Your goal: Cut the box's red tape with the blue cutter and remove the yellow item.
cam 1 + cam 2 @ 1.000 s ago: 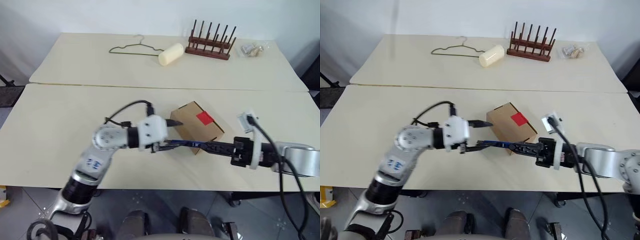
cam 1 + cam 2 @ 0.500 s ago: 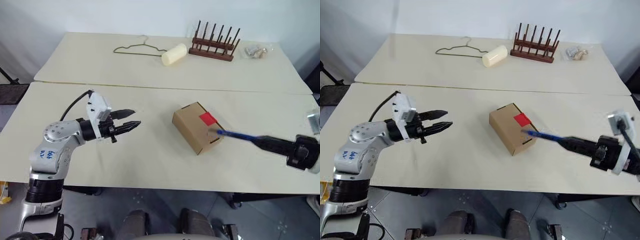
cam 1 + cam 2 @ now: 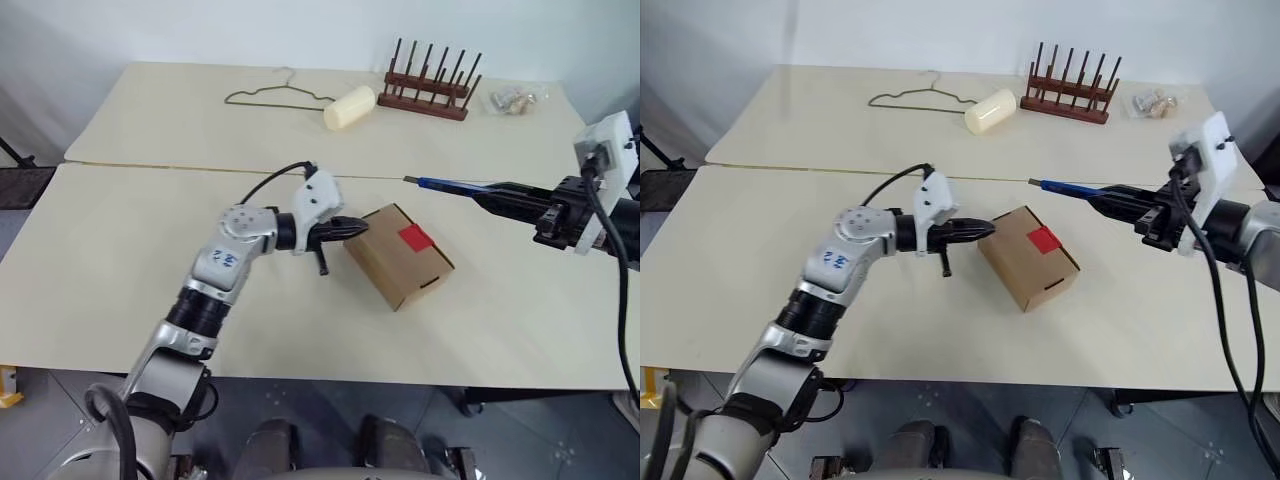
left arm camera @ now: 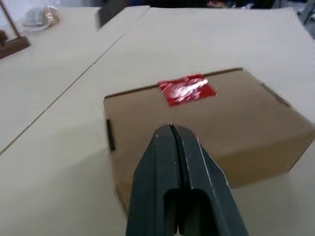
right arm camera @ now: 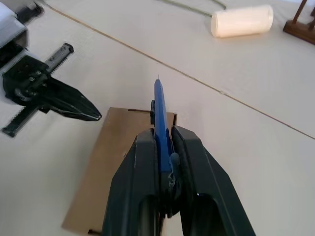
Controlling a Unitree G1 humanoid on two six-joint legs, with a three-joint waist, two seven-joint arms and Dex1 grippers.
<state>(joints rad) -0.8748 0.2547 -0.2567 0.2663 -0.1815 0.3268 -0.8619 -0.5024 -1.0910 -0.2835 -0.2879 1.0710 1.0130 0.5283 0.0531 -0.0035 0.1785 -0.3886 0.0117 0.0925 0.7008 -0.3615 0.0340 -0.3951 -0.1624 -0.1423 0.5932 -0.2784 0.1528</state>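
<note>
The brown box point(image 3: 392, 270) lies on the near table with the red tape point(image 3: 413, 237) on its top face. My left gripper point(image 3: 358, 228) is shut and empty, with its tips at the box's left end; I cannot tell if they touch. In the left wrist view the shut fingers point(image 4: 189, 162) point at the box point(image 4: 236, 128) just below the red tape point(image 4: 187, 90). My right gripper point(image 3: 503, 197) is shut on the blue cutter point(image 3: 448, 184), held in the air above and behind the box, blade pointing left. The yellow item is at the far left edge of the head views, below the near table.
On the far table lie a wire hanger point(image 3: 272, 96), a cream roll point(image 3: 347, 107), a wooden peg rack point(image 3: 425, 97) and a small clear bag point(image 3: 508, 98). A seam point(image 3: 150, 168) runs between the two tables.
My left gripper has shut and swung right to the box's left end. My right gripper has lifted the cutter off the box, up and away from it.
</note>
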